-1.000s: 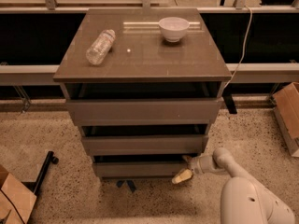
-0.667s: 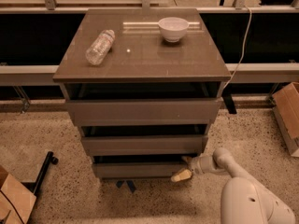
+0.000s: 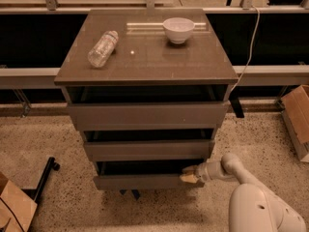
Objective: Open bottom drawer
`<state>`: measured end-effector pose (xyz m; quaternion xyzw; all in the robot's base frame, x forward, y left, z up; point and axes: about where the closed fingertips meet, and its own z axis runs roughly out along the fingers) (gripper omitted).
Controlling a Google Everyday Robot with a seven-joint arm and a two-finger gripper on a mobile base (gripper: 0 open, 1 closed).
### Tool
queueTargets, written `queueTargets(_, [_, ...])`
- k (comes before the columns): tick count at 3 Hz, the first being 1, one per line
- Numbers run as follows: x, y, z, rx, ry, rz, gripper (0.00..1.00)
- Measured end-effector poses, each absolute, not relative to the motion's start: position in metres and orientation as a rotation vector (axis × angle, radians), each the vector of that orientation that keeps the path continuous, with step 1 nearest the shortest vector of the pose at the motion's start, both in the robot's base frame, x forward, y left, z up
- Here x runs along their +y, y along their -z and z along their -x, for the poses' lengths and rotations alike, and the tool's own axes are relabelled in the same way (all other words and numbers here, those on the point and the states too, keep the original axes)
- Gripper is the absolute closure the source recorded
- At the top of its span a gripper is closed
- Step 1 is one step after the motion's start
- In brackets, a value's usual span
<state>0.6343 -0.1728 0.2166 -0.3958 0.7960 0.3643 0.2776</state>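
The bottom drawer [image 3: 140, 181] is the lowest and narrowest of three grey-brown fronts in the cabinet [image 3: 145, 57]. It stands slightly out, with a dark gap above its front. My gripper [image 3: 189, 174] is at the drawer's top right corner, with its pale fingertips at the upper edge of the front. My white arm [image 3: 256, 202] reaches in from the lower right.
A plastic bottle [image 3: 102, 48] lies on the cabinet top beside a white bowl [image 3: 178, 29]. The top drawer [image 3: 147, 115] and middle drawer [image 3: 147, 150] sit above. Cardboard boxes stand at the right [image 3: 297, 120] and lower left [image 3: 14, 207]. A white cable [image 3: 246, 57] hangs at the right.
The gripper has shifted very slightly at the drawer's right corner. The drawer has come out a little.
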Motion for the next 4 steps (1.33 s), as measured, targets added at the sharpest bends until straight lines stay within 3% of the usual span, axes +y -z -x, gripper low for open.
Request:
queueTargets(1, [-0.173,-0.217,-0.634,2.137,-0.978,1.063,0.88])
queueTargets(2, [-0.171,-0.215,-0.633,2.137,-0.983,1.064,0.98])
queueTargets(4, [-0.181,-0.208,-0.619,2.268,-0.982,1.104,0.51])
